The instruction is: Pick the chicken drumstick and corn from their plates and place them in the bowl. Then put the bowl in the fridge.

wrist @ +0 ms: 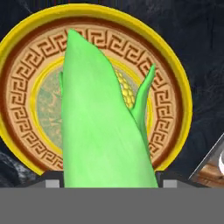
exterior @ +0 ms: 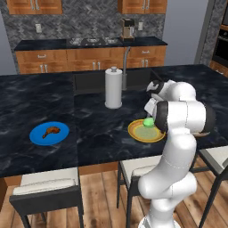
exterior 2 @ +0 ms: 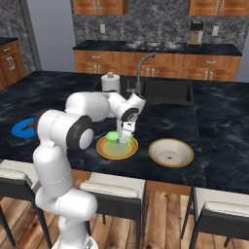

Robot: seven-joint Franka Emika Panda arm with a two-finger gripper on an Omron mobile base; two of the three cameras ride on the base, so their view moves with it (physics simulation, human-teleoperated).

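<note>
Over the yellow-rimmed plate (exterior 2: 116, 147), the gripper (exterior 2: 124, 138) is down on the corn (wrist: 103, 127), and the hand view shows the green husk running up between the finger tips. The jaws look closed onto its sides, though contact itself is hard to make out, so the grip is likely but not certain. Whether the corn has left the plate I cannot tell. On the blue plate (exterior: 49, 133), well to the left, the chicken drumstick (exterior: 50, 131) lies untouched. Just beside the yellow-rimmed plate, the bowl (exterior 2: 170, 152) stands empty on the dark counter (exterior: 26, 98). Nothing is in the bowl yet; both foods and the fridge step remain.
</note>
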